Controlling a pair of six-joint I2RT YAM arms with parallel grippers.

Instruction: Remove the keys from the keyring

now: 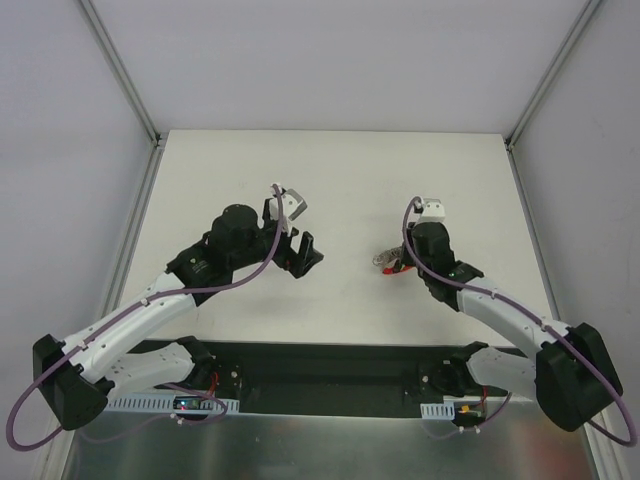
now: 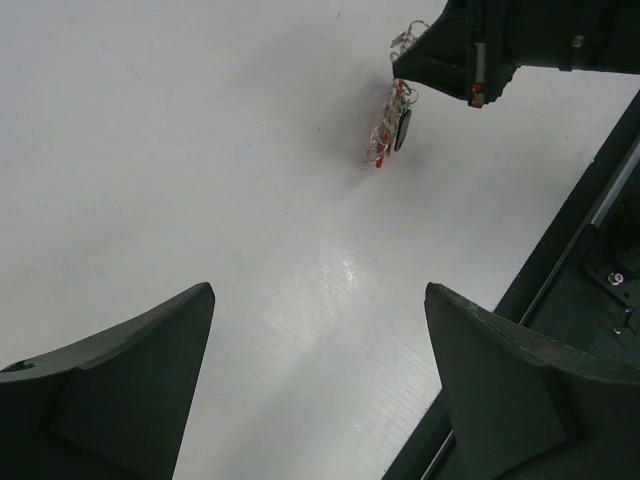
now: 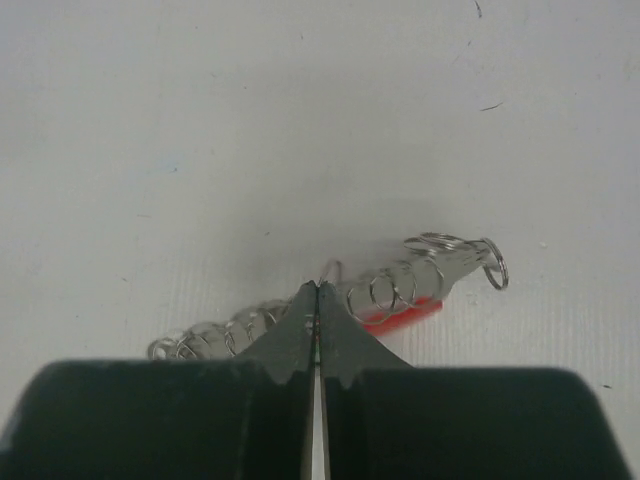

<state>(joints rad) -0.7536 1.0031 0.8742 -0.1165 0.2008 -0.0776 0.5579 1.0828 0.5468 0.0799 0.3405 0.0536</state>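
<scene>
My right gripper (image 3: 317,291) is shut on the middle of the bunch; which piece the pads pinch is hidden. The keyring's red loop (image 3: 402,315) shows just right of the fingertips, with silver keys and small wire rings (image 3: 430,268) spread to both sides. In the top view the bunch (image 1: 387,264) sticks out left of the right gripper (image 1: 402,262). In the left wrist view the bunch (image 2: 386,128) hangs under the right gripper, a black-headed key (image 2: 402,130) among red bits. My left gripper (image 2: 318,300) is open and empty, apart from the bunch; it also shows in the top view (image 1: 305,250).
The white table (image 1: 340,180) is walled by white panels at the back and both sides. A dark trough (image 1: 330,375) runs along the near edge by the arm bases; its edge (image 2: 590,200) shows in the left wrist view.
</scene>
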